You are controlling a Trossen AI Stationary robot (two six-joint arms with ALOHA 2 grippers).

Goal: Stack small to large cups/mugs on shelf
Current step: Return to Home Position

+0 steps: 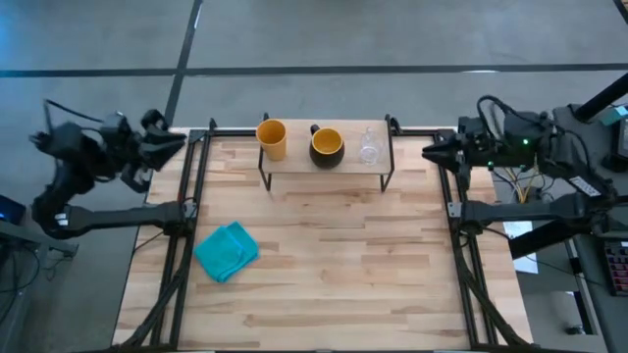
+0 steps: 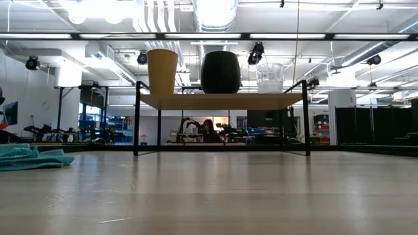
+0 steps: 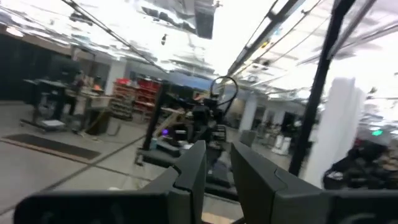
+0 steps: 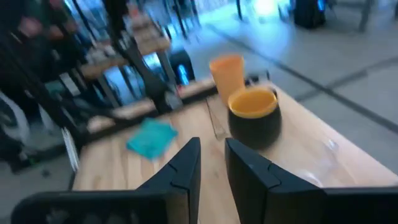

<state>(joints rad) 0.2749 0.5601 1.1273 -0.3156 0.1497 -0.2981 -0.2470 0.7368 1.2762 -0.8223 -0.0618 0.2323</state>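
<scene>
All three vessels stand in a row on the shelf (image 1: 324, 169), well ahead of the right gripper (image 4: 211, 163), whose jaws stand slightly apart, holding nothing. The clear glass (image 1: 370, 145) is nearest, probably slippery and fragile; take it by the wall. The dark mug (image 1: 327, 147) and yellow cup (image 1: 273, 138) stand beyond. The left gripper (image 3: 216, 163), likewise narrowly parted and empty, waits off-table.

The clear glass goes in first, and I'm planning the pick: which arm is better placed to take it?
Probably the right. The clear glass stands at the shelf's right end, nearest the right end effector; the left end effector waits beyond the yellow-orange cup.
</scene>
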